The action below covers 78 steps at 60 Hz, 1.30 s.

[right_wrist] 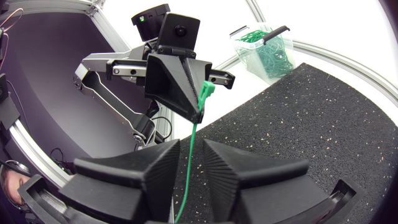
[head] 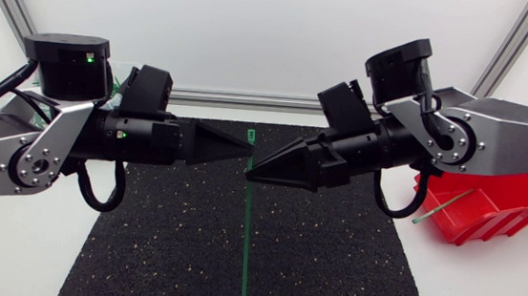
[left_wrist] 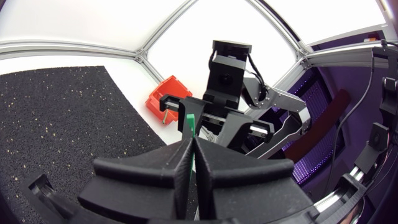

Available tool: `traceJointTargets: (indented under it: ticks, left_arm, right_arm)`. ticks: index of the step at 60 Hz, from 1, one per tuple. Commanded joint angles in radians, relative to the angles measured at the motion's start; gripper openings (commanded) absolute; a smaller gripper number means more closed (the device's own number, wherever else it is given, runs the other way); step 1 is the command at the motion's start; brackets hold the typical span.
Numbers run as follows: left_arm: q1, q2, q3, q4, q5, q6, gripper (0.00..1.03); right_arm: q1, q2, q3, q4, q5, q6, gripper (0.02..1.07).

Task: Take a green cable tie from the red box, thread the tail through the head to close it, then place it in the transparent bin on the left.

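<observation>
Over the middle of the mat point(head: 330, 269) the two pincers sit nearly tip to tip: left pincer point(head: 245, 146) in from the left, right pincer point(head: 250, 173) from the right and slightly lower. The cable tie point(head: 247, 223) hangs from the left pincer's tip, running down between the right pincer's spread fingers point(right_wrist: 239, 165). The box point(head: 488, 211) sits on the desk point(head: 7, 241) right of the mat, and the bin point(right_wrist: 261, 50) stands off the mat's far left corner.

Left pincer point(left_wrist: 192, 144) around green cable tie point(left_wrist: 189, 120)

Bright, even, diffuse light; white table point(head: 7, 241) glares; wrist views bend at edges.
</observation>
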Motion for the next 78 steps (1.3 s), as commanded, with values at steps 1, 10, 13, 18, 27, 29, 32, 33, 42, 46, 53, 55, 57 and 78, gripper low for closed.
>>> traceJointTargets:
  ticks: [1, 10, 13, 18, 27, 29, 32, 33, 42, 46, 53, 55, 57, 78]
  left_arm:
    - [0.027, -0.019, 0.045, -0.037, 0.019, -0.016, 0.04]
    - [0.096, 0.001, 0.104, -0.129, 0.078, -0.021, 0.04]
    - [0.126, 0.013, 0.128, -0.164, 0.110, -0.023, 0.04]
    - [0.163, 0.038, 0.156, -0.192, 0.153, -0.033, 0.04]
    - [0.200, 0.067, 0.174, -0.226, 0.211, -0.038, 0.04]
    - [0.206, 0.070, 0.174, -0.227, 0.217, -0.038, 0.04]
    - [0.222, 0.079, 0.174, -0.227, 0.237, -0.038, 0.04]
    - [0.228, 0.084, 0.176, -0.229, 0.245, -0.038, 0.04]
    - [0.260, 0.133, 0.183, -0.230, 0.292, -0.030, 0.04]
    - [0.258, 0.148, 0.185, -0.230, 0.302, -0.021, 0.04]
    - [0.232, 0.187, 0.200, -0.227, 0.318, -0.015, 0.04]
    - [0.223, 0.197, 0.206, -0.227, 0.318, -0.013, 0.04]
    - [0.215, 0.207, 0.209, -0.226, 0.318, -0.015, 0.04]
    - [0.197, 0.242, 0.232, -0.230, 0.317, -0.013, 0.04]
  right_arm:
    - [0.000, -0.045, -0.022, 0.009, 0.027, 0.016, 0.92]
    - [-0.027, -0.053, -0.020, 0.013, 0.056, -0.053, 1.04]
    - [-0.037, -0.057, -0.010, 0.001, 0.057, -0.086, 1.04]
    - [-0.051, -0.053, 0.009, -0.011, 0.077, -0.161, 1.04]
    - [-0.066, -0.037, 0.042, -0.034, 0.221, -0.290, 1.04]
    - [-0.065, -0.037, 0.047, -0.048, 0.264, -0.337, 1.04]
    - [-0.059, -0.041, 0.042, -0.036, 0.333, -0.385, 1.04]
    - [-0.056, -0.041, 0.042, -0.030, 0.350, -0.391, 1.04]
    - [-0.045, -0.045, 0.042, -0.016, 0.476, -0.463, 1.04]
    - [-0.045, -0.045, 0.038, -0.013, 0.488, -0.509, 1.04]
    - [-0.025, -0.024, 0.024, 0.009, 0.591, -0.621, 1.04]
    - [-0.025, -0.019, 0.018, 0.033, 0.613, -0.642, 1.04]
    - [-0.027, -0.014, 0.016, 0.055, 0.620, -0.664, 1.04]
    - [0.003, 0.016, -0.139, 0.319, 0.729, -1.273, 1.04]
